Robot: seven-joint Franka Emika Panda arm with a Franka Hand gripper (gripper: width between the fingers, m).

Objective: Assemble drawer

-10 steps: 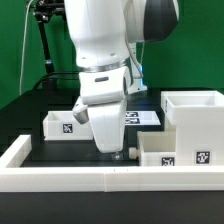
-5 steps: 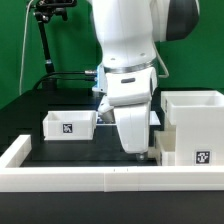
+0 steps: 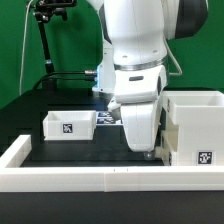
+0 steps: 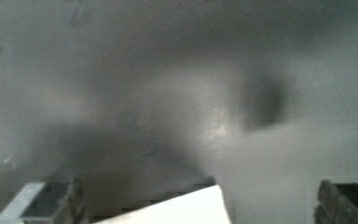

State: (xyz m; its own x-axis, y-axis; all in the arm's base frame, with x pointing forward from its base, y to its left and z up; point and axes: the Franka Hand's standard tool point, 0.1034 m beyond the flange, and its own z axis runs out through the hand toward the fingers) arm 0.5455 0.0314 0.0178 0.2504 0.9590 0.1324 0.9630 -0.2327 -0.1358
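The tall white drawer shell (image 3: 196, 120) stands at the exterior view's right, with a square tag low on its front. One small white tray (image 3: 68, 124) with a tag sits at the left. The second tray, a drawer, is mostly inside the shell. My gripper (image 3: 148, 152) hangs low just left of the shell, beside that drawer. In the blurred wrist view my gripper (image 4: 197, 206) is open, its dark fingers (image 4: 51, 200) set wide apart, and a white corner (image 4: 167, 210) lies between them without touching either.
A long low white rail (image 3: 90, 179) runs along the front and turns back at the left (image 3: 14, 152). The marker board (image 3: 108, 118) lies behind my arm. A black stand (image 3: 42, 50) rises at the back left.
My arm has moved toward the exterior view's right, from the middle of the table to beside the shell. It has pushed the drawer that showed before into the shell. The left tray has not moved.
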